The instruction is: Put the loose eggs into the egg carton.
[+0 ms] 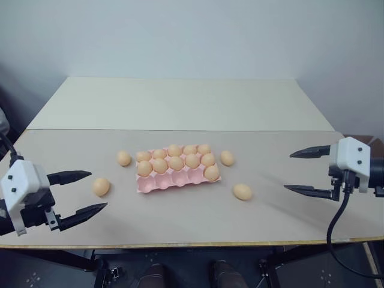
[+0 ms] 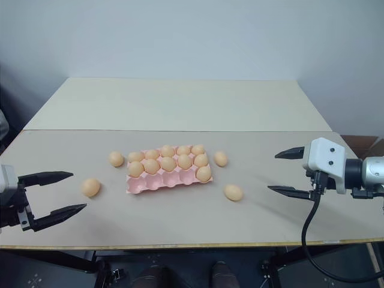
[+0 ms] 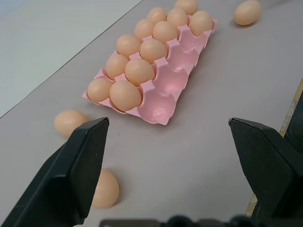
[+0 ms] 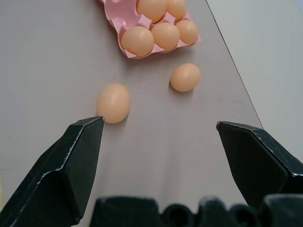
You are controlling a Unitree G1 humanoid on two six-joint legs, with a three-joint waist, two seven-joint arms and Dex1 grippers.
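On the tan table [image 1: 180, 210] the pink egg carton [image 1: 174, 180] sits mid-way with eleven cups filled, four near-row cups empty — four loose eggs [image 1: 101, 186] lie around it, left gripper [image 1: 81, 193] and right gripper [image 1: 307, 171] both wide, holding nothing.

A worktop [image 1: 180, 210] with a light grey-beige surface fills the lower part of the head views. Its near edge shows a thin pale wooden strip. Behind its far edge stands a second table [image 1: 180, 102] with a cream top, touching or just beside it. A plain pale wall [image 1: 192, 36] rises behind. Under the near edge, the dark floor [image 1: 54, 273] is visible.
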